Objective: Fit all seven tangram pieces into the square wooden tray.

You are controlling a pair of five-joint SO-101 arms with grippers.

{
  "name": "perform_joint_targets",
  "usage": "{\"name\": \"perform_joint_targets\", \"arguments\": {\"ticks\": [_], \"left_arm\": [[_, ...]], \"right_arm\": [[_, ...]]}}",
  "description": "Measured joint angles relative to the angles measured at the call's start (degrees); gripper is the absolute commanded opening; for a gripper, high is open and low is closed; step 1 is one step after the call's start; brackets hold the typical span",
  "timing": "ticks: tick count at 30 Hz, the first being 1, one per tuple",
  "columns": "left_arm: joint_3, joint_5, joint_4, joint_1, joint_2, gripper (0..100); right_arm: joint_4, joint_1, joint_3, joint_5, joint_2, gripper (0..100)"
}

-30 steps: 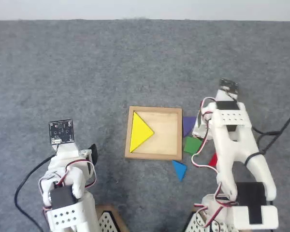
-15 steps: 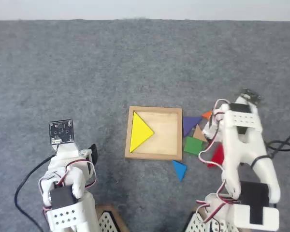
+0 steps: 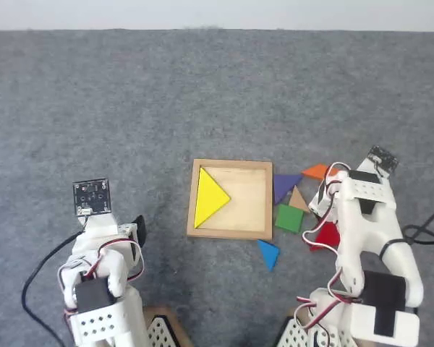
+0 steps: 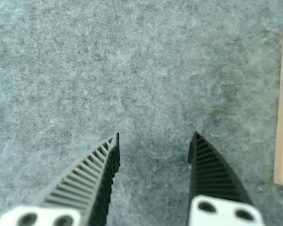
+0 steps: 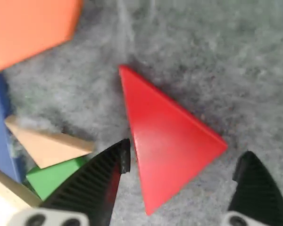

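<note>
The square wooden tray [image 3: 231, 165] is holding only the large yellow triangle [image 3: 210, 196], against its left wall. Right of the tray, the large red triangle [image 5: 165, 141] is lying flat on the grey carpet [image 3: 130, 108], and the right gripper [image 5: 186, 153] is straddling it, jaws spread and gripping nothing. Risk: jaws closing on its sloping edges may be squeezing it sideways into the small tan triangle [image 5: 47, 146] nearby. Left of the tray, the left gripper [image 4: 155, 136] is hanging released and empty.

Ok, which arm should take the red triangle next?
Right, probably. The right gripper, open, straddles the red triangle near the tray. The left gripper, also open, hangs over bare carpet on the tray's other side.
</note>
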Motion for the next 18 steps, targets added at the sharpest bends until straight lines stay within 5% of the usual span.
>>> {"name": "perform_joint_targets", "arguments": {"ticks": [18], "left_arm": [[0.0, 0.0, 0.0, 0.0, 0.0, 23]], "right_arm": [[-1.85, 1.41, -2.37, 6.77, 5.63, 32.5]]}}
